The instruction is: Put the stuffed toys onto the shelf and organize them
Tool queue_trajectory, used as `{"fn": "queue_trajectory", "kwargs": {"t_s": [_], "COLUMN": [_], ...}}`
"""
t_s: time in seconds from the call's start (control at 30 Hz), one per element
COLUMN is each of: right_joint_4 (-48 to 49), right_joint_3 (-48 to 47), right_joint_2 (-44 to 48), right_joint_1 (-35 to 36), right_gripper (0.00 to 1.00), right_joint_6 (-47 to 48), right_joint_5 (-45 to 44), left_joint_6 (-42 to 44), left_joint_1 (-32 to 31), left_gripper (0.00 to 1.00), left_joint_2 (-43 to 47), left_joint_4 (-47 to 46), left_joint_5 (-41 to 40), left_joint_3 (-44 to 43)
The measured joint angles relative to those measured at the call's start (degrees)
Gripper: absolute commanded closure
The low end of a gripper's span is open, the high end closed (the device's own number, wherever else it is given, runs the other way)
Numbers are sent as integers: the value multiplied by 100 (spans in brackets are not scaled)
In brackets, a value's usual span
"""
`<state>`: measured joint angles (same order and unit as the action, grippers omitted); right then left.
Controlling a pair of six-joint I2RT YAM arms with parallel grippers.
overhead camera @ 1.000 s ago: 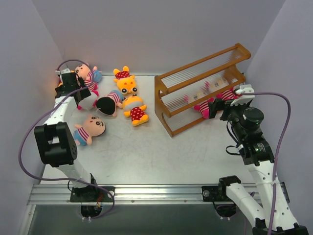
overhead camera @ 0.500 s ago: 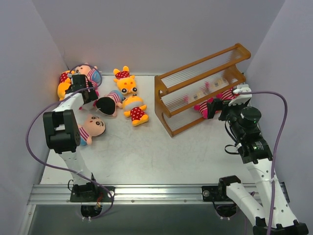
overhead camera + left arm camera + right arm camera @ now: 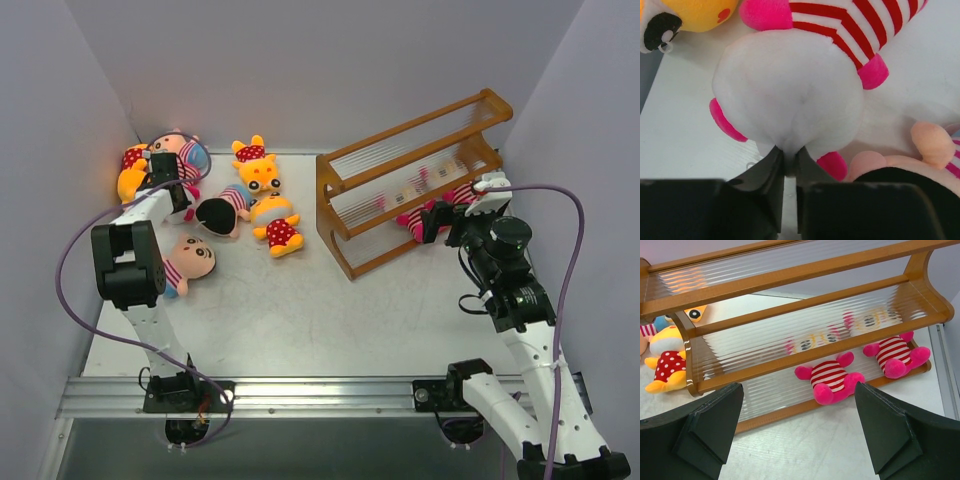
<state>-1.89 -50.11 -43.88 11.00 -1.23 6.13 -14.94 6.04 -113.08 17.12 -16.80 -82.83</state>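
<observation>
The white-faced stuffed toy point(image 3: 790, 95), with magenta limbs and a red-striped body, lies at the table's back left. My left gripper point(image 3: 788, 160) point(image 3: 166, 188) is shut on a fold of its white head. Close by lie a yellow bear point(image 3: 128, 176) point(image 3: 690, 12) and a peach-faced boy point(image 3: 180, 150). The orange-brown shelf point(image 3: 410, 180) point(image 3: 790, 275) stands at the back right. Two striped magenta toys point(image 3: 832, 377) point(image 3: 895, 354) lie on its lowest tier. My right gripper point(image 3: 797, 390) point(image 3: 440, 222) hangs open in front of that tier, holding nothing.
More toys lie left of the shelf: two yellow bears in red polka dots point(image 3: 258, 172) point(image 3: 277, 226), a black-haired boy point(image 3: 222, 211) and another boy point(image 3: 190, 262). Grey walls stand close behind and on both sides.
My left gripper has gone from open to shut on the white toy's head after settling down over it. The right arm has edged slightly toward the shelf, still open.
</observation>
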Motion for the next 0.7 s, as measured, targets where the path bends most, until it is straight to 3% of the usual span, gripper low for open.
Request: {"fn": "queue_trajectory", "kwargs": {"t_s": [0.03, 0.27, 0.7], "right_joint_4": [0, -2, -94], "right_joint_3": [4, 9, -59], "right_joint_2": [0, 0, -2], "right_joint_1": [9, 87, 577], "right_gripper": [0, 1, 1], "right_joint_6": [0, 136, 304], "right_joint_5": [17, 186, 986], "left_joint_6": [22, 63, -446], "left_joint_1": [0, 0, -9], "left_gripper": [97, 97, 98], "left_joint_2": [2, 286, 2398], "left_joint_4": [-4, 205, 1425], "left_joint_5": [2, 9, 887], "left_joint_3": [0, 0, -249]}}
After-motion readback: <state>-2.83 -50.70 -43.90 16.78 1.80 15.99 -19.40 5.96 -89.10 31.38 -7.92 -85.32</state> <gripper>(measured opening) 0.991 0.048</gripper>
